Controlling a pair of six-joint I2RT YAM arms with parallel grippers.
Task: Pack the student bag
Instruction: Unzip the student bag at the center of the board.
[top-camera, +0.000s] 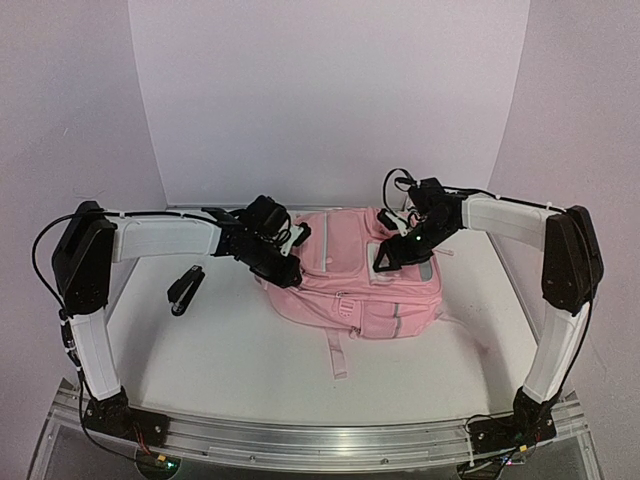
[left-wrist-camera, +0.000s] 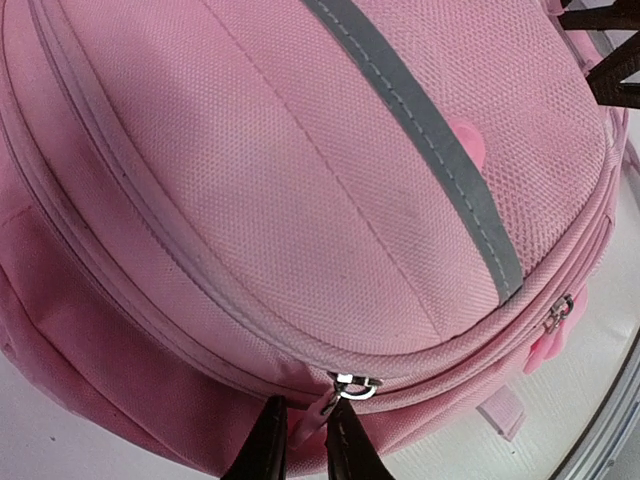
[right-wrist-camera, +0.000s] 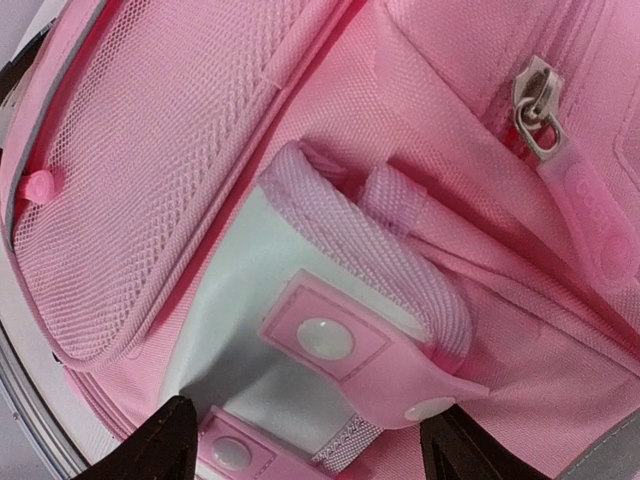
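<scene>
The pink student bag (top-camera: 340, 275) lies in the middle of the white table. My left gripper (top-camera: 285, 270) is at its left edge. In the left wrist view the bag (left-wrist-camera: 300, 150) fills the frame, and the gripper (left-wrist-camera: 308, 450) is shut on the pink zip pull (left-wrist-camera: 322, 412) just under the silver slider (left-wrist-camera: 356, 385). My right gripper (top-camera: 384, 262) sits over the bag's right top. In the right wrist view it (right-wrist-camera: 310, 455) is open, jaws wide apart over a pale patch (right-wrist-camera: 235, 300) with pink snap tabs (right-wrist-camera: 325, 340).
A black object (top-camera: 186, 289) lies on the table (top-camera: 220, 350) left of the bag. A pink strap (top-camera: 337, 355) trails toward the front. A metal rail (top-camera: 320, 440) runs along the near edge. Walls close in behind and at both sides.
</scene>
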